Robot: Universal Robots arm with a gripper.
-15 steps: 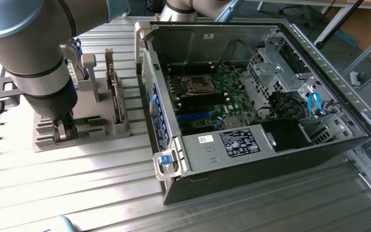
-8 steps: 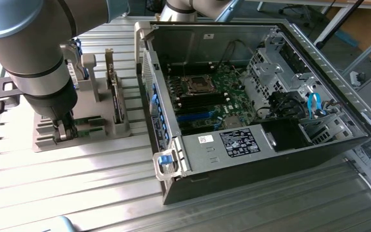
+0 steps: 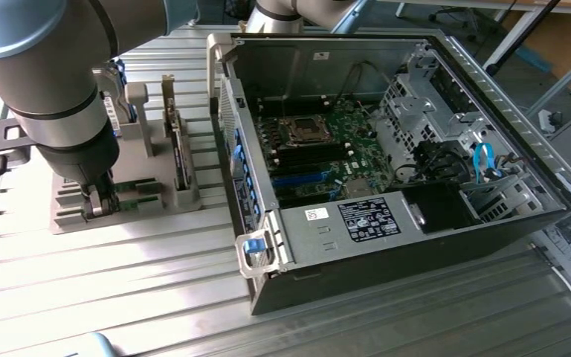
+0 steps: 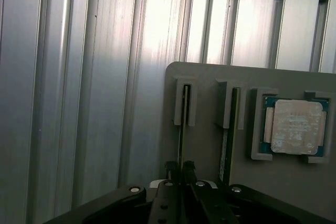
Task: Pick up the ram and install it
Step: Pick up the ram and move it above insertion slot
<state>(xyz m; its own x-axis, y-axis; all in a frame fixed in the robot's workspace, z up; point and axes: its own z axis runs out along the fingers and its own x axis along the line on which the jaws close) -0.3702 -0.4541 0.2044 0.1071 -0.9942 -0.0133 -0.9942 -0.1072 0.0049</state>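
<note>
The ram [image 4: 182, 129] is a thin green stick standing on edge in a slot of the grey holder [image 4: 210, 82]. My gripper [image 4: 179, 170] is down over it, with a black finger pressed against each side of the stick's middle. In the exterior view the gripper [image 3: 95, 207] reaches down into the holder [image 3: 181, 197] at the exterior view's left, next to the open computer case [image 3: 365, 238]. The motherboard's memory slots [image 3: 305, 158] lie inside the case, below the processor socket.
A second green stick [image 4: 226, 145] stands in the neighbouring slot. A square silver processor [image 4: 297, 127] rests in a pocket of the holder. A wider card [image 3: 173, 130] stands upright in the holder. Ribbed aluminium table [image 3: 117, 282] surrounds the holder and the case.
</note>
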